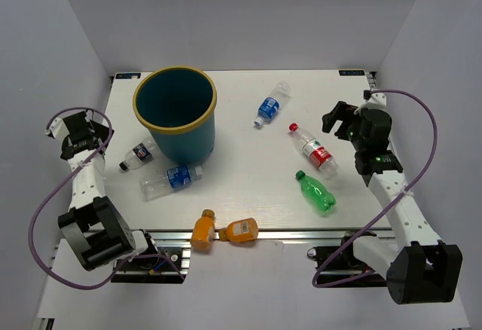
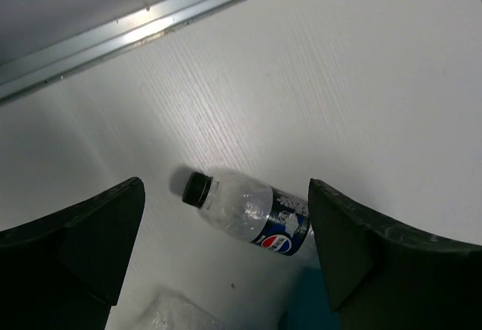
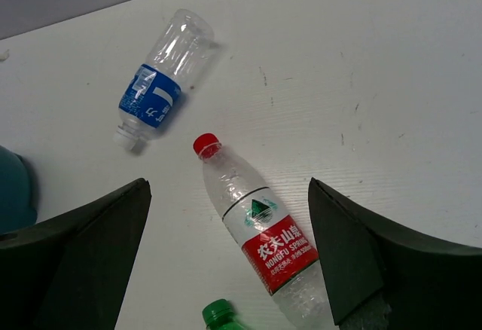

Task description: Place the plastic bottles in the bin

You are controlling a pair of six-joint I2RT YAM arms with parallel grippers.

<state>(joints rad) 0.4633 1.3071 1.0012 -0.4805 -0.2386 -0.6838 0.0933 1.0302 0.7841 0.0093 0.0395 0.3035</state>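
Bin (image 1: 185,139): upright at the far left of the table (image 1: 248,172), teal wall, yellow rim, mouth open upward. All seven bottles lie on their sides on the table, outside the bin. Black-capped bottle (image 2: 248,213): clear, blue label, just beside the bin's near left side; contact with the bin cannot be confirmed. Second blue-labelled bottle (image 1: 172,178): just nearer than the first and close to the bin's base. Third blue-labelled bottle (image 1: 271,105): well to the right of the bin at the far middle, its white cap pointing toward the near side. Red-capped bottle (image 3: 260,224): clear, red label, on the right half of the table, cap toward the far side. Green bottle (image 1: 315,192): just nearer than the red-capped bottle, cap end close to it, not seen to touch. Left orange bottle (image 1: 202,230) and right orange bottle (image 1: 241,230): side by side at the near edge of the table, very close together. Left hand (image 2: 226,187): fingers spread apart, gripping nothing, above the black-capped bottle, which shows between the fingers in the wrist view; a metal rail (image 2: 151,21) runs along the table edge beyond it. Right hand (image 3: 227,184): fingers spread apart, gripping nothing, above the red-capped bottle, with the third blue-labelled bottle beyond and the green bottle's cap at the lower edge of that view.
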